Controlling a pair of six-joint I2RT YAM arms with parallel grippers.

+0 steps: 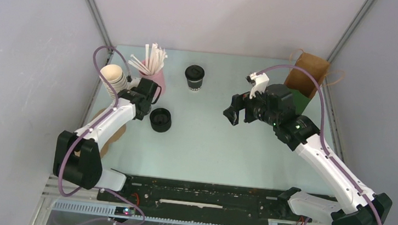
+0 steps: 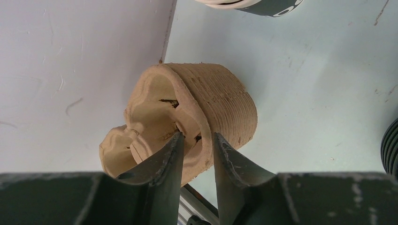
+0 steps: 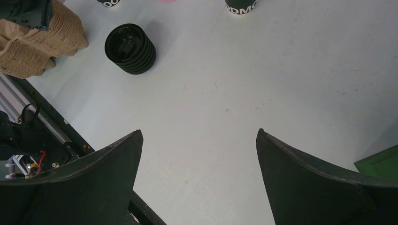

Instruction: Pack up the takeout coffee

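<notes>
— Pale green table [image 1: 209,152], grey walls on three sides. What's going on nearest us?

— Near left, the left gripper [image 2: 196,137] has its two fingers part open at a wall of the tan pulp carriers [image 2: 220,101], not yet closed on it. Just beyond sits the stack of black lids [image 1: 160,120].

— And the other arm?

— The right gripper [image 3: 197,133] hangs over bare table about midway back, jaws spread wide with nothing between them.

— So where's the takeout coffee [image 1: 194,78]?

— Far side, about centre, upright and lidded, standing alone. The pink cup of stirrers [image 1: 153,75] is to its left, and the brown paper bag [image 1: 312,72] is well apart in the far right corner.

— How would it handle, you reckon?

— Light, I'd guess, though I can't tell whether it's filled. A paper wall will give under a hard squeeze, and the plastic lid looks slick and might pop off. I'd take it round the body, below the lid's rim, gently, and keep it upright.

— Any writing?

— White capitals on its dark side. The right wrist view shows only part of them, cut by the frame edge, something like "ODM". From above it's too small to read.
</notes>
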